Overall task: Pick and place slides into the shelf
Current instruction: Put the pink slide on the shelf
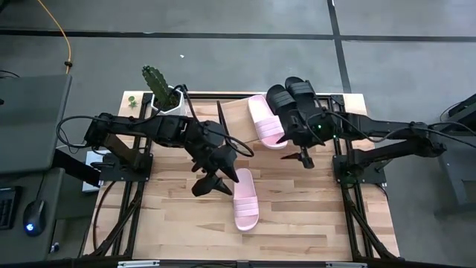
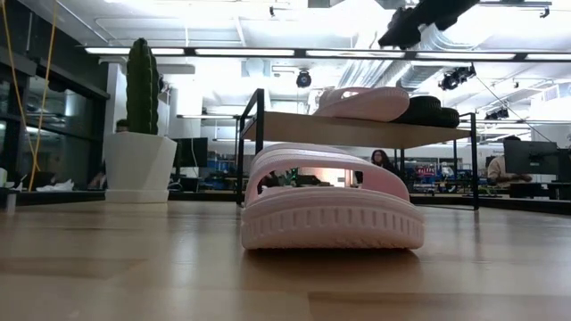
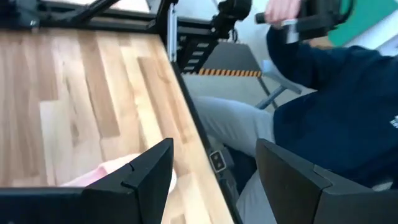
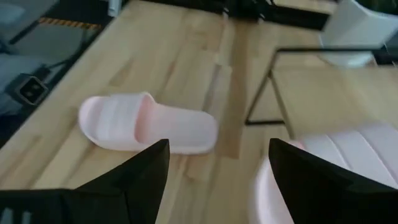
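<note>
Shelf (image 1: 238, 112) stands along the table's (image 1: 312, 216) far edge, carrying one pink slide (image 1: 266, 121) and two black slides (image 1: 294, 97) at its right end. Second pink slide (image 1: 246, 198) lies mid-table, toward the near edge. Left gripper (image 1: 210, 184) released, empty, just beside it. Right gripper (image 1: 305, 158) released, empty, off the shelf's front edge.

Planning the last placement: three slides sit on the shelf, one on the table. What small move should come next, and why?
Probably lower the left gripper onto the pink slide lying on the table: it is open and right beside that slide, while the shelf has bare plank left of the other pink slide.
</note>
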Tool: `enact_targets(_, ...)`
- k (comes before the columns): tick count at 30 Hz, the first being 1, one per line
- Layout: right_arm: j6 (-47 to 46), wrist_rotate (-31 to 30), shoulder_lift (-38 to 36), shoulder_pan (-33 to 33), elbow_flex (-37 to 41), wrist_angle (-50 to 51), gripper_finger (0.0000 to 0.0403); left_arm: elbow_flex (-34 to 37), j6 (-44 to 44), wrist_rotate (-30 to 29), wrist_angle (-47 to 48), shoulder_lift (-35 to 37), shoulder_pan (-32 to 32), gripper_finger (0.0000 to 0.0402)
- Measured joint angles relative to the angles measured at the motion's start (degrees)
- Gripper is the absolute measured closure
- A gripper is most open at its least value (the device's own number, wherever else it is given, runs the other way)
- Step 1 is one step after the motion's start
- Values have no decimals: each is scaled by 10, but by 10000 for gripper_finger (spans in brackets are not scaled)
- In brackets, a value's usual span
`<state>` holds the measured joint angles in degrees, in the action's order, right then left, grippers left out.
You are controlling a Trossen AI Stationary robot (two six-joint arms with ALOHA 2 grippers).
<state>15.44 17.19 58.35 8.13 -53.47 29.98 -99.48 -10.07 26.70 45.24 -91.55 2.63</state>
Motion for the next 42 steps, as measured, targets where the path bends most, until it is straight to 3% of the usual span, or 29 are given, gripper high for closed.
enact_targets(8, -23, -10, 0, -73, 0, -43, 137, 0, 5, -41, 54, -3, 0, 186)
enact_targets(18, -50, -125, 10, -170, 0, -57, 137, 47, 7, -54, 65, -3, 0, 186)
enact_targets(23, -54, -161, 29, -209, 0, -77, 137, 100, -2, -54, 33, -3, 0, 185)
enact_targets(31, -66, -169, 59, -263, 0, -129, 137, 151, -3, -55, -12, -3, 0, 185)
enact_targets(42, -65, -293, 63, -360, 0, -173, 137, 225, -12, -68, -84, -4, 0, 185)
